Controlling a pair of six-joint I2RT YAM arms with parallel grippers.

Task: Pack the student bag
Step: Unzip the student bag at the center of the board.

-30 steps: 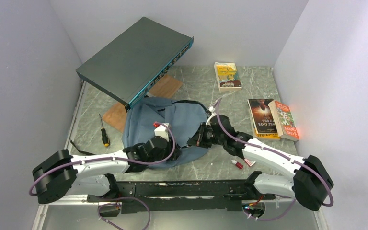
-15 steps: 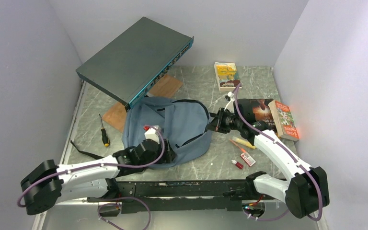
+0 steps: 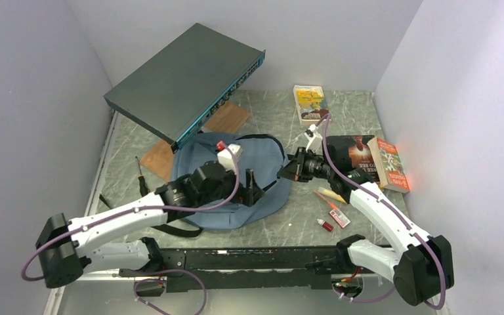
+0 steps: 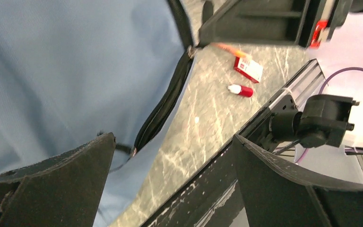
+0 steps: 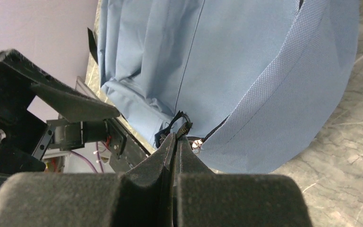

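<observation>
Top external view: the student bag was seen lying on the worktop in the middle of the frame, with its blue-grey fabric spread out. Its upper left edge was overlapped in the picture by the lower corner of a tilted dark grey metal box. A wooden board was seen below that box, and a screwdriver was laid to the left of the bag.

The left tool was held over the lower right part of the bag. In the left wrist view its fingers were spread wide, with nothing between them. The black zip of the bag was seen there, running along the edge of the fabric next to the bare marble.

The right tool was placed at the right edge of the bag. In the right wrist view its fingers were pressed together, and a black part of the zip was pinched between their tips. Whether this part was the puller or the tape could not be told.

To the right of the bag, a yellow book, a dark book and a red book were laid. Lower down, a small red bottle and a red and white box were seen just beside each other.
</observation>
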